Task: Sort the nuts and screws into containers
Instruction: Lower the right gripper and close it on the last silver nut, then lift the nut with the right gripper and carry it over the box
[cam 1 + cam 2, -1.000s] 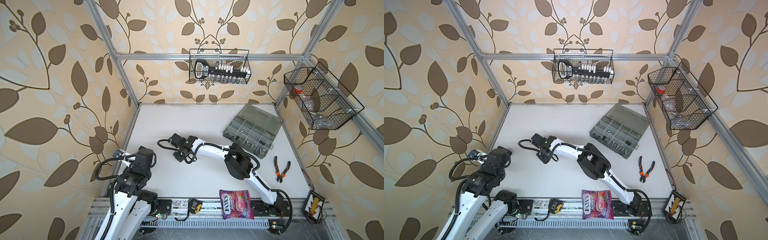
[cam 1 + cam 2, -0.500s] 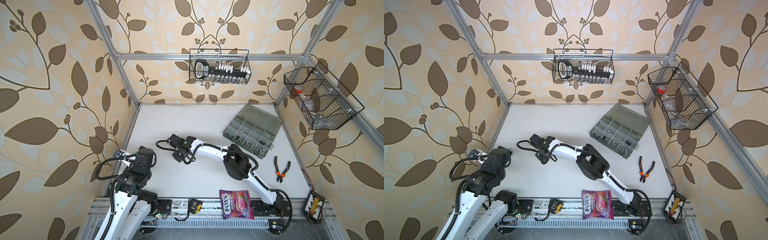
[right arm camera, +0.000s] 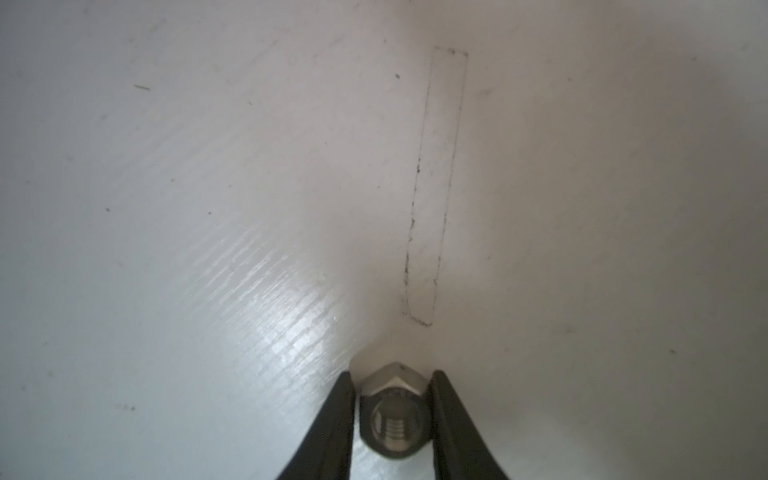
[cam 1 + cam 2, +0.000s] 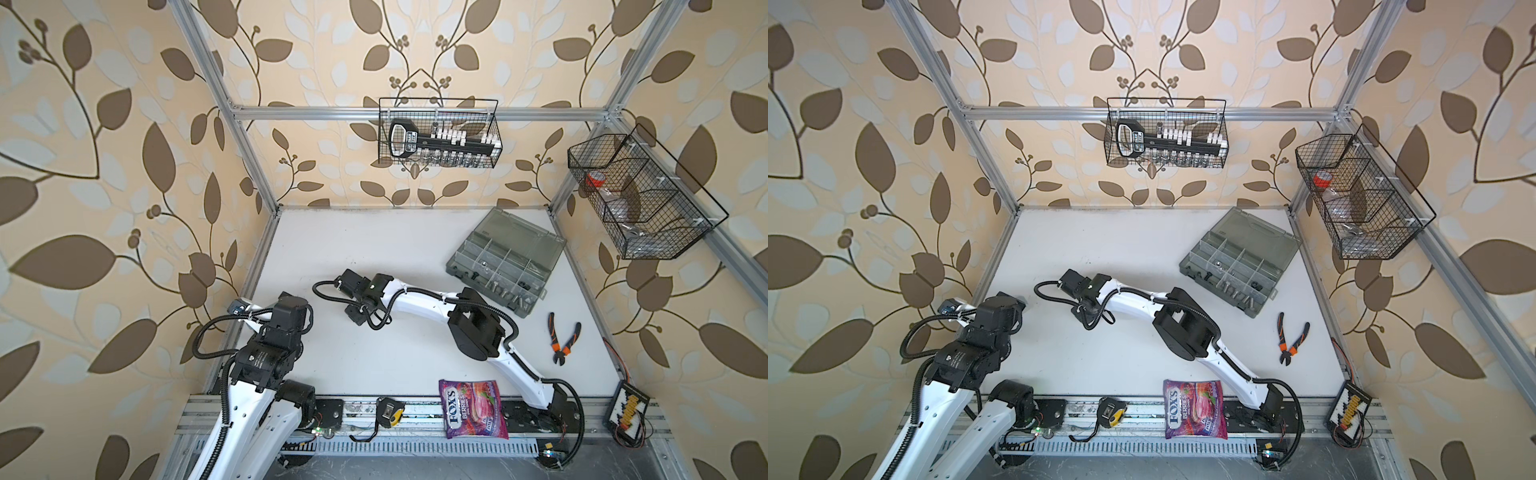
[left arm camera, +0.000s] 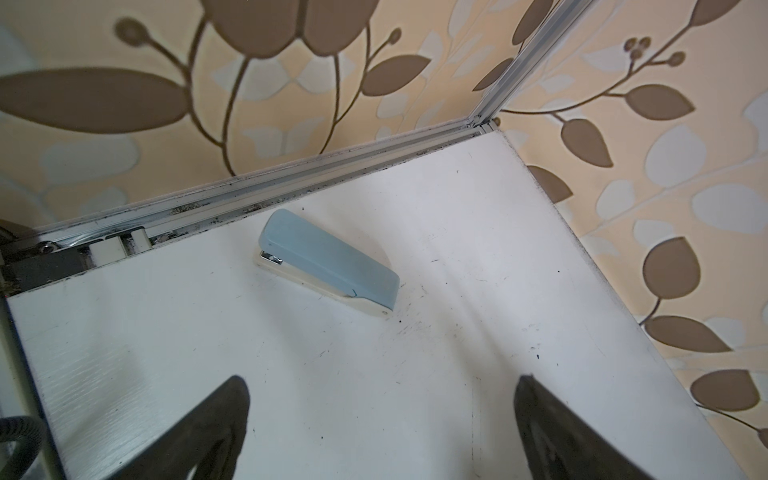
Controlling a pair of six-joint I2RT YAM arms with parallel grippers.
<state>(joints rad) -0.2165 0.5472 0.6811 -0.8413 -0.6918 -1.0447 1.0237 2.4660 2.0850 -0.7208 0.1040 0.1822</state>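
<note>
A shiny silver nut (image 3: 392,419) stands on edge on the white table, its threaded hole facing the right wrist camera. My right gripper (image 3: 392,374) is shut on it, one black finger pressed to each side. In both top views the right wrist (image 4: 355,309) (image 4: 1080,309) reaches left of the table's middle and hides its fingers and the nut. The containers are the compartments of the grey organizer box (image 4: 453,266) (image 4: 1185,266) at the back right, lid open, holding several screws (image 4: 505,291) and nuts (image 4: 484,262). My left gripper (image 5: 381,381) is open over bare table.
A blue stapler (image 5: 328,262) lies by the left rail. Orange-handled pliers (image 4: 561,338) lie right of the right arm. A candy bag (image 4: 471,409) and a tape measure (image 4: 388,415) sit at the front edge. Black wire baskets (image 4: 436,133) (image 4: 640,199) hang on the walls.
The right gripper's jaws have narrowed onto the nut. The left arm has not moved.
</note>
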